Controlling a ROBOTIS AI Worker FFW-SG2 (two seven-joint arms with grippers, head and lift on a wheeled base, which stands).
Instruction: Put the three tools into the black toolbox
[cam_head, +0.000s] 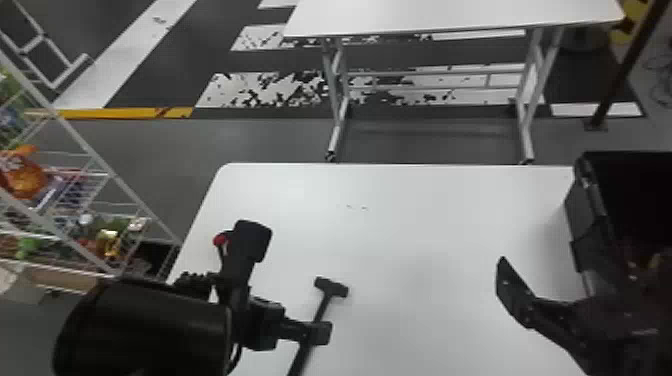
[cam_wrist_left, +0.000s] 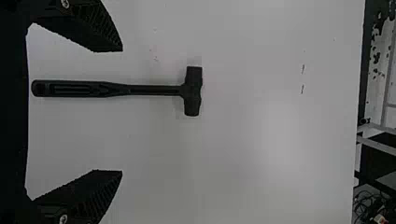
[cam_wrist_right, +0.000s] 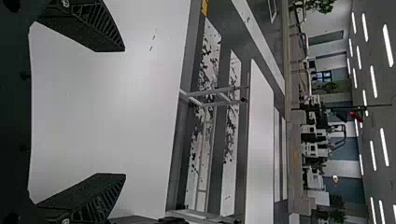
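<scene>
My left gripper (cam_head: 317, 332) is over the hammer (cam_head: 325, 305) near the table's left front in the head view. In the left wrist view that gripper (cam_wrist_left: 122, 111) stands open, and the black hammer (cam_wrist_left: 154, 90) lies flat on the table beyond and between its fingers, untouched, handle end toward the palm. The black toolbox (cam_head: 590, 215) stands at the table's right side. In front of it is my right gripper (cam_head: 515, 297); the right wrist view has this gripper (cam_wrist_right: 125, 112) open with nothing between its fingers. The inside of the toolbox is too dark to make out clearly.
The white table (cam_head: 425, 225) carries the hammer and toolbox. A wire rack (cam_head: 95, 175) with colourful goods stands close by on the left. Across the floor is another white table (cam_head: 450, 12), and a dark pole (cam_head: 630, 65) rises at the far right.
</scene>
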